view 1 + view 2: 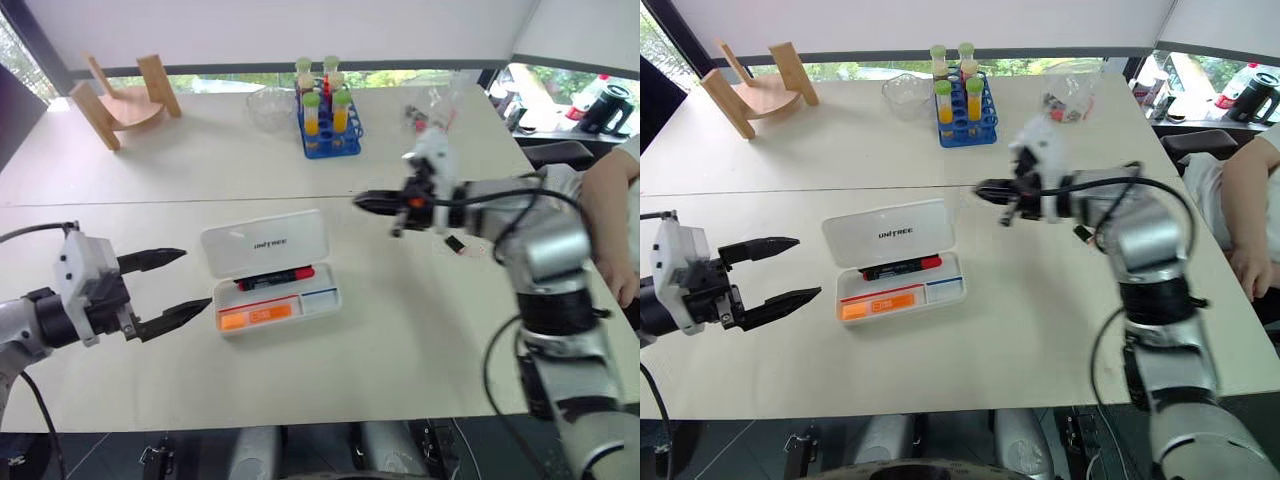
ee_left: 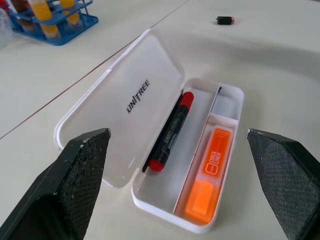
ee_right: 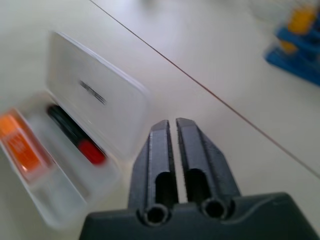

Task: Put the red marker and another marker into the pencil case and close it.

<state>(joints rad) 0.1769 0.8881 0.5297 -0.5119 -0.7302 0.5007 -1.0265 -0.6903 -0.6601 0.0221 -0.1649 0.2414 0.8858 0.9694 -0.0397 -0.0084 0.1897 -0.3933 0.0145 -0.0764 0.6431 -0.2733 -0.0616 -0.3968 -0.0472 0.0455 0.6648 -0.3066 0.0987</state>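
Pale tabletop (image 1: 400, 330), one seam across. On it the flat white hard-plastic pencil case (image 1: 272, 272), lid swung open and lying flat behind the tray. Right arm stretched above the table right of the case, right gripper (image 1: 362, 202) aimed toward the lid, fingers almost together, nothing between them. Left gripper (image 1: 170, 288) level, just left of the case, jaws spread wide, empty. Inside the case: black-barrelled red marker (image 2: 171, 131) along the hinge side; chunky orange highlighter (image 2: 208, 172) in the front compartment.
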